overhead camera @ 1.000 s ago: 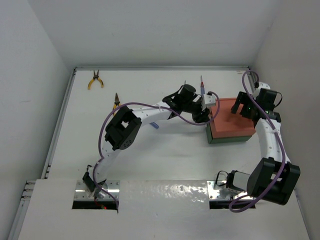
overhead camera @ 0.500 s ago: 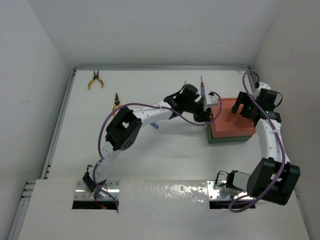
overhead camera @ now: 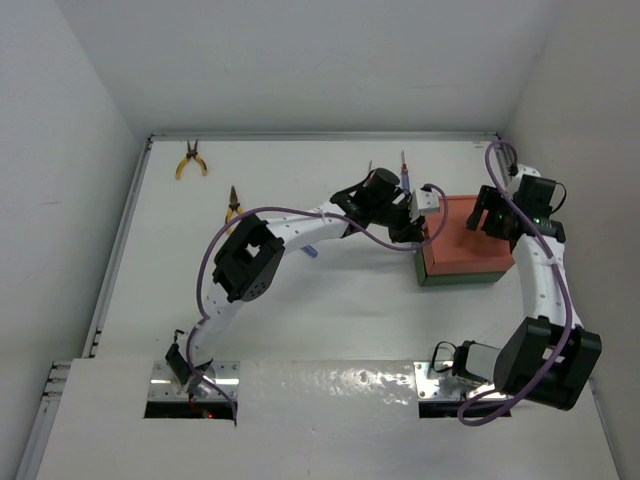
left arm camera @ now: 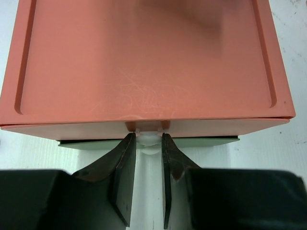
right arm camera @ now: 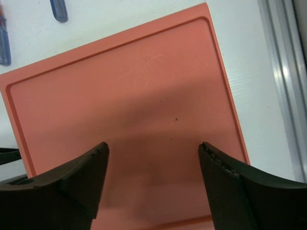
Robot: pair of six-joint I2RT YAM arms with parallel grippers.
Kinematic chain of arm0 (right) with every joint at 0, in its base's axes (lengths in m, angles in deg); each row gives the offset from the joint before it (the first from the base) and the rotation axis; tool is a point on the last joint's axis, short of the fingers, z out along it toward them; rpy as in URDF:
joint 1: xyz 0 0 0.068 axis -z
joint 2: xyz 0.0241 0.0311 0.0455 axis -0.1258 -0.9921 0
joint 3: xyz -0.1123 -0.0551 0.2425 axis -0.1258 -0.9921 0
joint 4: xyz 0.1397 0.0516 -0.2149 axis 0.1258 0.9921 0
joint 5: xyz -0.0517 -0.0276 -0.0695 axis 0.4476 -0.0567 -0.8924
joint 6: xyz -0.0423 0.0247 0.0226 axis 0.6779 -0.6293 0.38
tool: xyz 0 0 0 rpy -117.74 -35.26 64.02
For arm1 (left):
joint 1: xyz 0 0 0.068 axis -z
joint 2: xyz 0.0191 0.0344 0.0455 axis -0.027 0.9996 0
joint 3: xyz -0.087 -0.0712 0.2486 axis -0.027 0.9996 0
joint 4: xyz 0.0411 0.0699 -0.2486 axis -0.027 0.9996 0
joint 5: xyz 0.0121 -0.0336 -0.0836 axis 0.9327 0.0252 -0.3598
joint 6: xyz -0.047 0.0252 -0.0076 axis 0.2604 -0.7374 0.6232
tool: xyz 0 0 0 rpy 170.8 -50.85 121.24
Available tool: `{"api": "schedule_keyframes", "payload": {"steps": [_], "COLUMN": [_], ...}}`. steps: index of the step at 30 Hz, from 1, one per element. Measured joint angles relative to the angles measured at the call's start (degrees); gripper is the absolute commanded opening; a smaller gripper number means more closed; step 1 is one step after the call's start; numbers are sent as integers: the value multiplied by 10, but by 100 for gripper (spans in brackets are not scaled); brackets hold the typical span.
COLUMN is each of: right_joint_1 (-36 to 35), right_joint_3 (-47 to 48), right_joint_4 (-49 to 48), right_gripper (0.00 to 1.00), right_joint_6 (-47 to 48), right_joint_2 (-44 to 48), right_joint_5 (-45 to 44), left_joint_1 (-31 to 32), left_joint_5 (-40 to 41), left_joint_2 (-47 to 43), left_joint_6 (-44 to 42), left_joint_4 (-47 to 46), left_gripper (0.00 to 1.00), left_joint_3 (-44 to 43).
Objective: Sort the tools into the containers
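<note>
Your left gripper [left arm camera: 147, 138] stands markedly narrower than a second ago. Its fingers [left arm camera: 124, 163] have drawn in and now sit against both sides of the small white tab [left arm camera: 147, 144] at the near edge of the orange-red tray [left arm camera: 144, 62]. In the top view it has barely moved. Your right gripper [right arm camera: 153, 146] has narrowed a little, with its jaws apart above the tray floor.

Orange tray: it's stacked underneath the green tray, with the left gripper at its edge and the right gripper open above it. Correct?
Not quite. The orange tray sits on top of the green tray, not underneath; the left wrist view shows green peeking out below its edge. The rest holds: left gripper at its edge, right gripper open above it.
</note>
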Motion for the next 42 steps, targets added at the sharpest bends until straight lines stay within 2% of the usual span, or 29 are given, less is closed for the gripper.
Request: {"api": "schedule_keyframes", "payload": {"steps": [3, 8, 12, 13, 17, 21, 28, 37, 42], "right_joint_1": [-13, -65, -87, -88, -89, -89, -89, -90, -90], "right_joint_3": [28, 71, 69, 65, 41, 2, -12, -31, -32], "right_joint_4": [34, 52, 50, 47, 35, 3, -57, -103, -104], "right_gripper": [66, 63, 41, 27, 0, 0, 0, 0, 0], "right_joint_6": [19, 55, 69, 70, 63, 35, -2, -14, -14], "right_joint_2": [0, 3, 15, 18, 9, -23, -32, -30, -30], "right_joint_5": [-16, -56, -56, -52, -28, -14, -28, -28, -27], "left_joint_1": [0, 0, 0, 0, 0, 0, -9, -53, -62], "left_joint_5": [8, 10, 13, 15, 23, 30, 35, 39, 46], "left_joint_2": [0, 0, 0, 0, 0, 0, -14, -108, -136], "left_joint_6": [-13, -16, -14, -14, -16, -17, -21, -48, -56], "left_joint_4": [10, 12, 13, 14, 27, 41, 64, 81, 89], "left_gripper": [0, 0, 0, 0, 0, 0, 0, 0, 0], "left_joint_3": [-4, -5, -7, -7, -13, -16, -7, 120, 154]}}
